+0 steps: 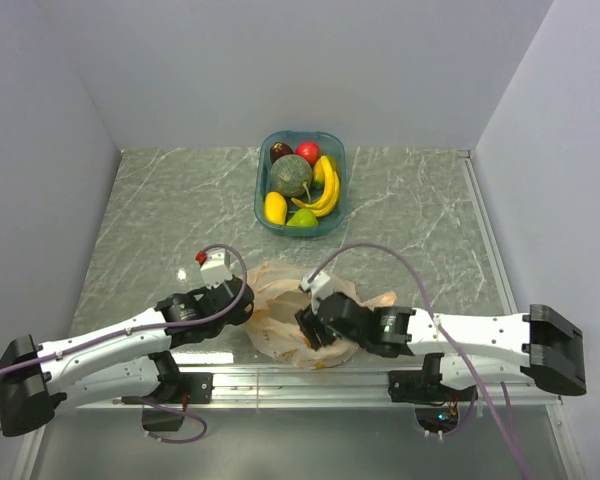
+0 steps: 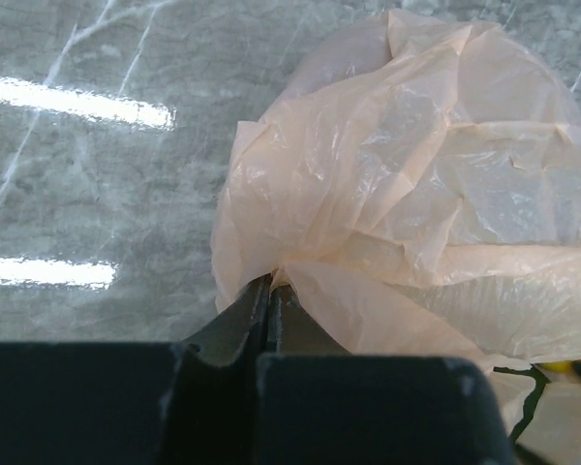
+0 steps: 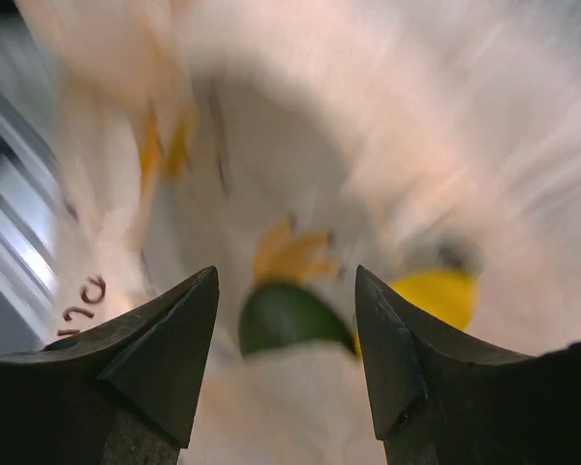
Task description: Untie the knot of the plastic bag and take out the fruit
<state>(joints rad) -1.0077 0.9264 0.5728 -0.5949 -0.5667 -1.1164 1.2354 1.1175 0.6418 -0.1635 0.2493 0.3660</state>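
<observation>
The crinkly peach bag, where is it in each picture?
Top external: plastic bag low in the middle, between the two arms.
Left wrist: fills the right side; left fingers pinch its edge.
Right wrist: blurred, filling the picture beyond the open right fingers.
Shared landmark: grey marbled table, clear in top and left wrist views.

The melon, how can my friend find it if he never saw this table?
Find the blue tub at the far side of the marble table. The melon sits in its middle, left of the bananas. It is the biggest fruit there, round and dull green.
</observation>
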